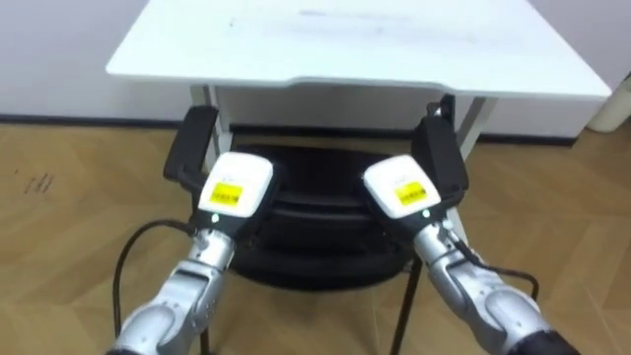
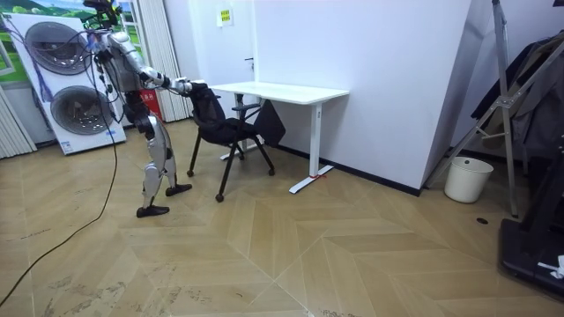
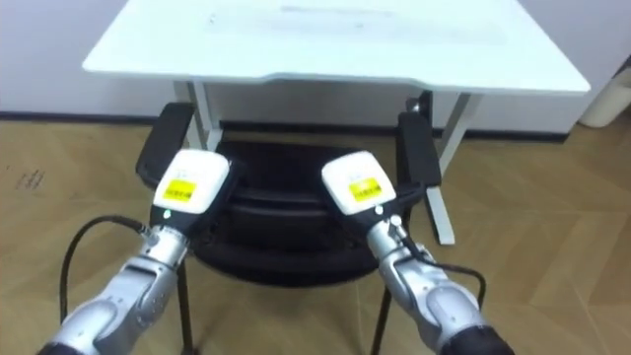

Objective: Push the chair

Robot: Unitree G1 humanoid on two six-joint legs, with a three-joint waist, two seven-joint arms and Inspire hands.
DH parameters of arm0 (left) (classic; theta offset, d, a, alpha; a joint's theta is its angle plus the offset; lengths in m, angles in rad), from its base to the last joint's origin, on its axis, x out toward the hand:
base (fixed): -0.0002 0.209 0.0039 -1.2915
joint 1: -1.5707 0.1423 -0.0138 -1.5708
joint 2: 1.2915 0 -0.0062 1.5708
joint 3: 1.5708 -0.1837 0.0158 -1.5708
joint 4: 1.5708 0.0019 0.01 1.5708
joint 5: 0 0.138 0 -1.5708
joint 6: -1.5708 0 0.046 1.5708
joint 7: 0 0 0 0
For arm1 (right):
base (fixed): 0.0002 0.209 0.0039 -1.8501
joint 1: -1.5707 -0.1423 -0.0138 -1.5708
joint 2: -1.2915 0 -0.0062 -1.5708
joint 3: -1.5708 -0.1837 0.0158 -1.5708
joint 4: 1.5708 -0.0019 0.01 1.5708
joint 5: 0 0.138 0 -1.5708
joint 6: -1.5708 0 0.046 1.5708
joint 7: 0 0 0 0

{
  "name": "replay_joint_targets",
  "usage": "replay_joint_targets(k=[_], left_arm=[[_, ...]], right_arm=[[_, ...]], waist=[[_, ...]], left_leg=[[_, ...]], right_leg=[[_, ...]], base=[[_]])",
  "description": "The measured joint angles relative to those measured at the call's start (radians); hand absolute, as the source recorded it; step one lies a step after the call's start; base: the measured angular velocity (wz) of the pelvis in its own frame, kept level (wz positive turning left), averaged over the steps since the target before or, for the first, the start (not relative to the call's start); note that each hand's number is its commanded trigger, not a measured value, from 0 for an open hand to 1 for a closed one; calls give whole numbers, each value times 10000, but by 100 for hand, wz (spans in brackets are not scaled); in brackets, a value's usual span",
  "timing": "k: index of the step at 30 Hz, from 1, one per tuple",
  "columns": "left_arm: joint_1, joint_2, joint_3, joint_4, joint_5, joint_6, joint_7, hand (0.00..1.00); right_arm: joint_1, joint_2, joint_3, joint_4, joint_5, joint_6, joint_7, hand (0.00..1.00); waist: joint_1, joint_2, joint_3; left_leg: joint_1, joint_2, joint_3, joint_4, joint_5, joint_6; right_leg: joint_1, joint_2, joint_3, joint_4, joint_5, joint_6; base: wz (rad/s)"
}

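Observation:
A black chair (image 1: 325, 232) with two armrests stands in front of me, its seat partly under the front edge of a white desk (image 1: 365, 44). My left hand (image 1: 237, 187) and right hand (image 1: 402, 187) rest side by side against the top of the chair's backrest, backs turned towards me. In the room view I stand upright behind the chair (image 2: 220, 128) with both arms stretched forward to its back, facing the desk (image 2: 282, 91) by the white wall.
The desk's white legs (image 1: 473, 123) stand either side of the chair. Two stacked washing machines (image 2: 75, 88) are behind me. A white bin (image 2: 464, 179) and a metal stand (image 2: 507, 97) are far on the room view's right. Open wooden floor lies around.

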Motion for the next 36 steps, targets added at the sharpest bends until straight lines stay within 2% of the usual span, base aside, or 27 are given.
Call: replay_joint_targets(k=[1, 2, 4, 6, 8, 9, 10, 11, 12, 14, 15, 16, 18, 19, 20, 21, 23, 24, 25, 26, 27, 28, 29, 31, 33, 35, 36], left_arm=[[-84, 3, 82, 56, -4, -6, -57, 100], [-172, -27, 97, 128, -4, -17, -130, 100], [-225, -52, 157, 134, -4, -16, -156, 100], [-364, -83, 169, 233, -22, -16, -202, 100], [-446, -183, 167, 284, -81, -19, -393, 100], [-447, -184, 167, 284, -81, -24, -416, 100], [-450, -180, 166, 284, -81, -31, -500, 100], [-469, -168, 166, 284, -81, -46, -539, 100], [-521, -137, 168, 285, -80, -92, -645, 100], [-544, -140, 76, 381, -84, -210, -663, 100], [-546, -116, 36, 382, -89, -224, -654, 100], [-575, -60, 10, 402, -90, -271, -617, 100], [-703, 45, -20, 537, -98, -385, -560, 100], [-703, 102, -5, 580, -107, -455, -565, 100], [-684, 167, -1, 627, -107, -526, -550, 100], [-677, 213, 9, 656, -104, -589, -548, 100], [-603, 393, 32, 751, -155, -771, -546, 100], [-578, 399, 41, 787, -174, -781, -512, 100], [-507, 381, 60, 834, -187, -776, -446, 100], [-361, 365, 146, 787, -177, -770, -437, 100], [-329, 373, 186, 780, -164, -770, -404, 100], [-333, 312, 273, 793, -148, -770, -351, 100], [-346, 232, 318, 787, -133, -769, -316, 100], [-335, 82, 351, 793, -104, -713, -295, 100], [-349, 37, 366, 742, -102, -681, -208, 100], [-326, 238, 469, 548, -102, -670, -187, 100], [-354, 288, 473, 532, -103, -670, -195, 100]], right_arm=[[-83, 7, 0, 32, -2, 45, -18, 100], [-122, 6, 0, 70, 2, 66, -22, 100], [-248, 15, 3, 124, -2, 66, -6, 100], [-387, 1, 21, 249, 45, 74, -8, 100], [-409, -78, 19, 279, 101, 86, -9, 100], [-405, -75, 19, 292, 101, 86, -9, 100], [-381, -63, 26, 326, 130, 85, -7, 100], [-379, -60, 25, 331, 141, 86, -6, 100], [-362, -50, 16, 338, 171, 92, 2, 100], [-193, -35, 27, 326, 286, 128, -70, 100], [-158, -20, 43, 343, 307, 131, -122, 100], [-131, 8, 46, 337, 314, 144, -168, 100], [-116, 113, 49, 343, 319, 254, -220, 100], [-76, 182, 74, 354, 283, 287, -233, 100], [-37, 195, 165, 357, 287, 287, -272, 100], [-3, 212, 198, 358, 288, 289, -283, 100], [44, 275, 358, 356, 247, 283, -259, 100], [43, 273, 406, 356, 237, 278, -258, 100], [48, 278, 447, 358, 175, 265, -257, 100], [73, 297, 457, 353, 104, 219, -212, 100], [70, 285, 455, 329, 75, 208, -189, 100], [0, 238, 437, 287, 64, 208, -113, 100], [-43, 118, 424, 179, 56, 157, 11, 100], [-64, -24, 407, 93, 58, 77, 93, 100], [-189, -127, 405, -11, 70, 4, 268, 100], [-175, -143, 408, -486, 74, -118, 737, 100], [-178, -109, 408, -547, 84, -95, 821, 100]], waist=[[2, 6, 6], [-12, -32, 35], [44, -46, 52], [145, -25, 126], [150, 115, 234], [148, 122, 249], [147, 112, 263], [147, 116, 267], [142, 141, 284], [154, 339, 375], [175, 411, 412], [203, 427, 397], [274, 484, 408], [300, 610, 438], [349, 656, 432], [376, 672, 440], [379, 528, 312], [399, 514, 303], [348, 537, 293], [246, 465, 107], [262, 468, 52], [272, 558, 50], [143, 583, 4], [-3, 724, -31], [-29, 792, -12], [-98, 750, 38], [-114, 713, 62]], left_leg=[[30, -45, 78, 37, -110, 49], [120, -147, 148, 43, -178, 107], [190, -186, 326, 97, -398, 156], [238, -296, 428, 271, -708, 199], [368, -349, 496, 581, -1174, 357], [408, -325, 518, 682, -1274, 389], [472, -343, 586, 890, -1483, 451], [492, -347, 607, 999, -1593, 496], [544, -334, 627, 1182, -1717, 542], [887, -194, 565, 1298, -2039, 652], [962, -164, 562, 1288, -2125, 697], [996, -84, 563, 1289, -2225, 687], [1123, 116, 565, 1274, -2353, 595], [1255, 294, 565, 1276, -2448, 518], [1415, 418, 565, 1215, -2525, 428], [1517, 428, 534, 1153, -2549, 386], [1754, 460, 498, 1080, -2742, 175], [1858, 465, 447, 1078, -2802, 102], [1996, 496, 228, 1121, -2938, -59], [2062, 603, 47, 1125, -3048, -242], [2078, 647, -38, 1117, -3070, -380], [2187, 775, -100, 1087, -3091, -617], [2236, 910, -282, 976, -3101, -758], [2439, 1116, -594, 575, -3021, -992], [2709, 1302, -665, 78, -2892, -1178], [2950, 1487, -766, -309, -2771, -1353], [3006, 1521, -785, -357, -2766, -1384]], right_leg=[[81, -58, 102, -138, 53, 89], [198, -141, 374, -270, 68, 118], [195, -243, 635, -198, 46, 162], [158, -394, 654, 181, -33, 303], [-298, -747, 664, 1790, -117, 454], [-505, -876, 659, 2348, -100, 485], [-942, -1165, 674, 3478, 47, 695], [-1148, -1279, 695, 4019, 203, 767], [-1537, -1437, 846, 4901, 627, 704], [-1810, -1521, 902, 5867, 1513, 672], [-1931, -1545, 928, 6062, 1549, 686], [-2399, -1561, 1029, 6397, 1314, 751], [-3200, -1515, 1178, 6292, 1006, 713], [-3588, -1469, 1196, 5664, 996, 692], [-3859, -1366, 1307, 4653, 1057, 702], [-3926, -1333, 1344, 4036, 1150, 676], [-4007, -1194, 1511, 1221, 1942, 638], [-3967, -1123, 1595, 573, 2220, 667], [-3818, -955, 1767, -327, 2932, 691], [-3670, -736, 1942, -467, 3472, 662], [-3617, -608, 1970, -402, 3534, 621], [-3495, -390, 1812, -356, 3608, 513], [-3416, -280, 1595, -371, 3864, 371], [-3245, -107, 1291, -353, 3722, 243], [-3202, 53, 1148, -180, 3491, 98], [-3238, 158, 1005, 220, 3086, -65], [-3242, 172, 976, 318, 2966, -72]], base=[[-19], [-13], [-24], [-19], [-4], [-9], [-8], [-8], [-6], [-9], [-10], [-6], [-7], [-9], [-3], [3], [9], [18], [38], [39], [32], [21], [34], [36], [17], [14], [12]])
